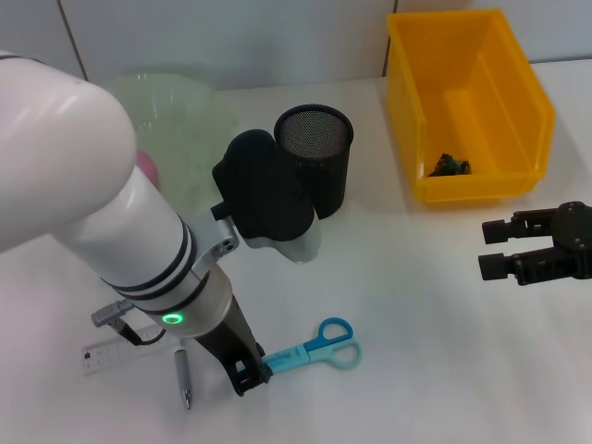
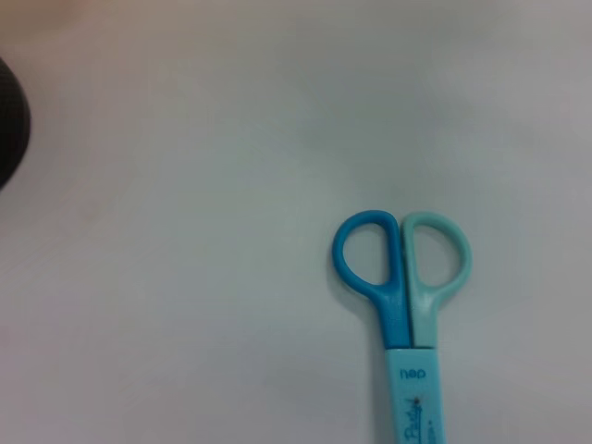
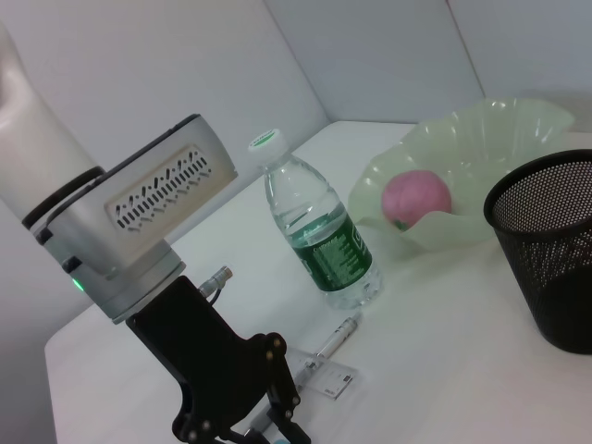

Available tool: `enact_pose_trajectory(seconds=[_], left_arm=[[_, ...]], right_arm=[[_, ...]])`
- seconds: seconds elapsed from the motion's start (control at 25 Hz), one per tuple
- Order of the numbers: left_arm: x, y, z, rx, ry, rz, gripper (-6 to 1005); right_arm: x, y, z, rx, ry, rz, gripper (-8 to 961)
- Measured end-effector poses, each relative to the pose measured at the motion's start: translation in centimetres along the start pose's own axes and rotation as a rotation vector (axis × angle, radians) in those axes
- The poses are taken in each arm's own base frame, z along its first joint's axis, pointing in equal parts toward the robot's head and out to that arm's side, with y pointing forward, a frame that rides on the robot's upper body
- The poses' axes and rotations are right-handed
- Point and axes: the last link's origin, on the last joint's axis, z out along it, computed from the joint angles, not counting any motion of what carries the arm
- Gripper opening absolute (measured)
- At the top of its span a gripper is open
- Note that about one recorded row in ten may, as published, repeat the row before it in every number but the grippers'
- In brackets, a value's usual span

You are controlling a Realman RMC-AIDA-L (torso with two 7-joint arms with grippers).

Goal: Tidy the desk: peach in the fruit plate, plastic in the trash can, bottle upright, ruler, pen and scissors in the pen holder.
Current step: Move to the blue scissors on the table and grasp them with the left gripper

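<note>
The blue scissors (image 1: 314,350) (image 2: 402,277) lie flat on the desk with their handles pointing right. My left gripper (image 1: 246,372) (image 3: 250,424) is down at their covered blade end, closed on it, one finger on each side. Just left of it lie the pen (image 1: 183,375) (image 3: 338,338) and the clear ruler (image 1: 118,353) (image 3: 328,379). The bottle (image 3: 319,231) stands upright, hidden behind my left arm in the head view. The peach (image 3: 416,199) (image 1: 146,165) sits in the green fruit plate (image 1: 185,111) (image 3: 499,129). The black mesh pen holder (image 1: 316,153) (image 3: 546,268) stands mid-desk. My right gripper (image 1: 493,248) hovers open at the right.
The yellow trash can (image 1: 481,102) stands at the back right with a dark piece of plastic (image 1: 449,166) in its bottom. My left arm's white body covers much of the desk's left side. Bare desk lies between the scissors and my right gripper.
</note>
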Motion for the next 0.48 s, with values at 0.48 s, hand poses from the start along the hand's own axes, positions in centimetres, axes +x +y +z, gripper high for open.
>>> enact_pose_trajectory(seconds=[0.48], left_arm=[[-0.09, -0.12, -0.05, -0.007, 0.001, 0.006, 185]], right_arm=[[0.07, 0.0, -0.02, 0.001, 0.0, 0.002, 811]])
